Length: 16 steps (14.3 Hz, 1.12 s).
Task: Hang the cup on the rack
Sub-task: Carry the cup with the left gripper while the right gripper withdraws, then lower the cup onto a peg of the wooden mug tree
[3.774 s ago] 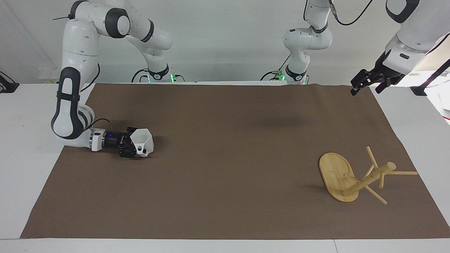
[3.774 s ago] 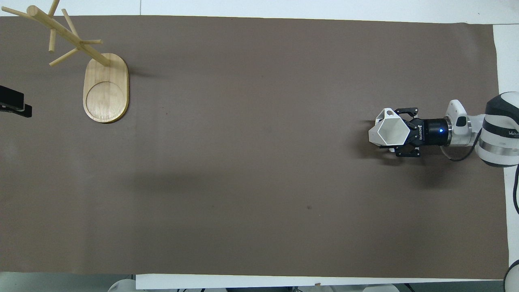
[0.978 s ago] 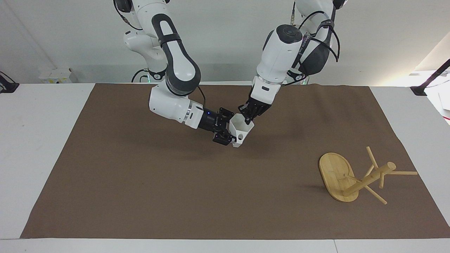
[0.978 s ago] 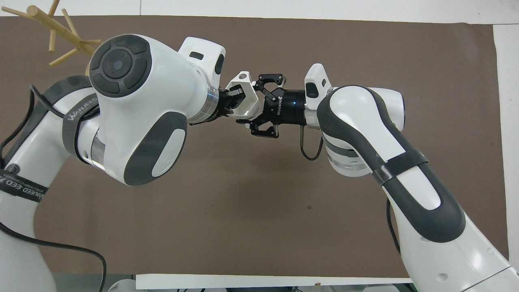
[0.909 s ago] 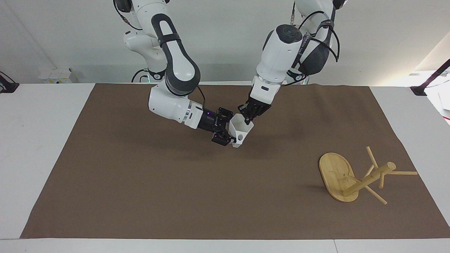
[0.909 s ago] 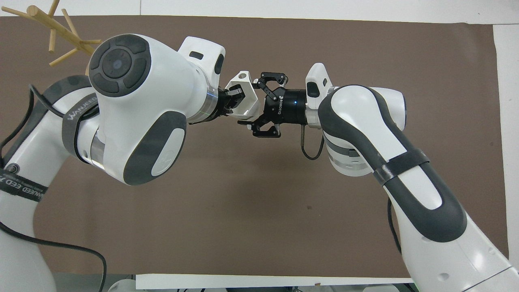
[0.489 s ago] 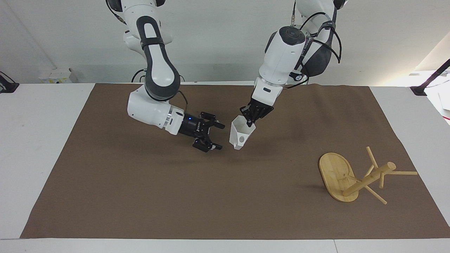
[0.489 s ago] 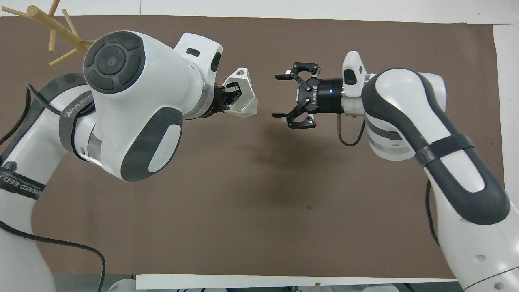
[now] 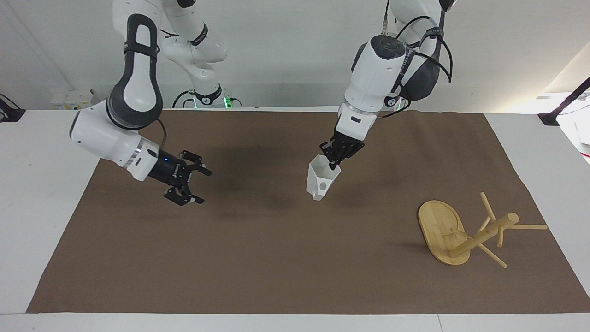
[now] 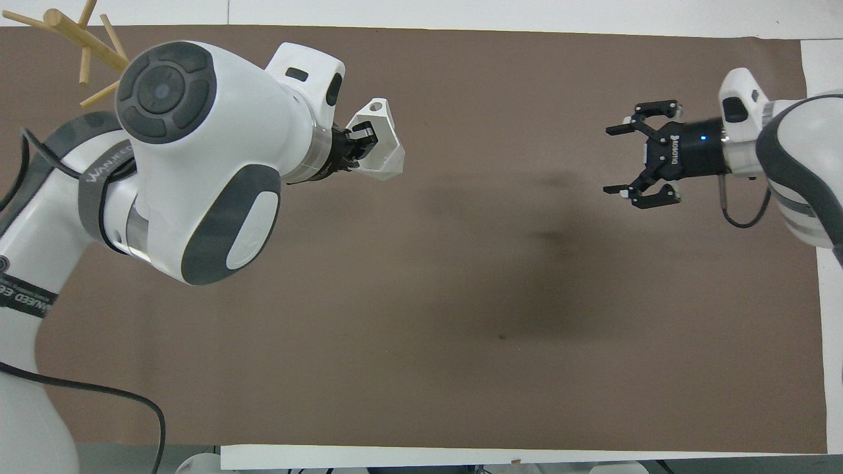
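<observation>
The white faceted cup (image 9: 321, 183) hangs in the air over the middle of the brown mat, mouth up and tilted, its small handle loop showing in the overhead view (image 10: 380, 146). My left gripper (image 9: 335, 161) is shut on the cup's rim from above; it also shows in the overhead view (image 10: 359, 142). My right gripper (image 9: 197, 186) is open and empty, well above the mat toward the right arm's end (image 10: 616, 160). The bamboo rack (image 9: 484, 234) stands upright on its oval base at the left arm's end. In the overhead view only its pegs (image 10: 82, 41) show, since my left arm hides its base.
A brown mat (image 9: 276, 258) covers most of the white table. A black clamp (image 9: 551, 119) sits at the table's edge by the left arm's end, and a small white box (image 9: 76, 99) lies off the mat near the right arm's base.
The right gripper has let go of the cup and drawn back, open, toward the right arm's end. The left gripper now holds the cup alone, shifted toward the rack.
</observation>
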Motion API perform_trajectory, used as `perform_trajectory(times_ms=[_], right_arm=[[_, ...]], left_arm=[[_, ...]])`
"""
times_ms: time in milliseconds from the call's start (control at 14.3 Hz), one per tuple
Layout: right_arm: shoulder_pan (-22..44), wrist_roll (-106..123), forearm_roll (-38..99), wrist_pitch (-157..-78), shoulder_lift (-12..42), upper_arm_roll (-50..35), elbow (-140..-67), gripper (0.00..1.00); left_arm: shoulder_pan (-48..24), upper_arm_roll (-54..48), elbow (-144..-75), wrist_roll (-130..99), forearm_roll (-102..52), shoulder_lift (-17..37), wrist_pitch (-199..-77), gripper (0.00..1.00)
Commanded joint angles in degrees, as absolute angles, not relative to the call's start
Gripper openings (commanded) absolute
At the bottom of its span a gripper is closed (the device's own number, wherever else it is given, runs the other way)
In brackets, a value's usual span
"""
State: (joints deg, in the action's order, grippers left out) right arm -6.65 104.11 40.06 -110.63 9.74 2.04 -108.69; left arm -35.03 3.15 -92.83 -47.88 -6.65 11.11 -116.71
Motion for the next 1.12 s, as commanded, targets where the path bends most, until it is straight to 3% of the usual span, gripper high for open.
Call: perform_trajectory(times_ms=[0,280,489,629,839,1048], right_arm=[[-11.3,94.8,31.1,-109.1,6.1,1.2,-107.9,1.0],[-11.3,73.5,15.9,-105.7,1.0,0.8,-103.4,1.0],[-9.0,53.8,3.6,-97.4,1.2,0.3,-95.3,1.0],[-8.8,42.2,2.6,-92.3,1.1,0.3,-93.0,1.0],[-9.3,25.1,3.3,-80.1,1.2,0.2,-84.7,1.0],[-4.1,14.4,0.5,-75.2,1.1,1.5,-81.9,1.0]], left_arm=[[-29.7,3.1,-94.0,-43.9,-4.7,9.1,-119.3,0.0],[-23.1,3.1,-95.4,-38.7,-4.4,7.3,-122.2,0.0],[-18.9,3.0,-106.5,-36.1,-4.7,3.9,-137.7,0.0],[-17.3,2.8,-114.6,-36.1,-5.1,1.7,-149.6,0.0],[-16.2,2.8,-119.7,-36.0,-9.6,1.1,-155.1,0.0],[-16.6,2.7,-129.4,-36.0,-11.7,1.0,-172.9,0.0]])
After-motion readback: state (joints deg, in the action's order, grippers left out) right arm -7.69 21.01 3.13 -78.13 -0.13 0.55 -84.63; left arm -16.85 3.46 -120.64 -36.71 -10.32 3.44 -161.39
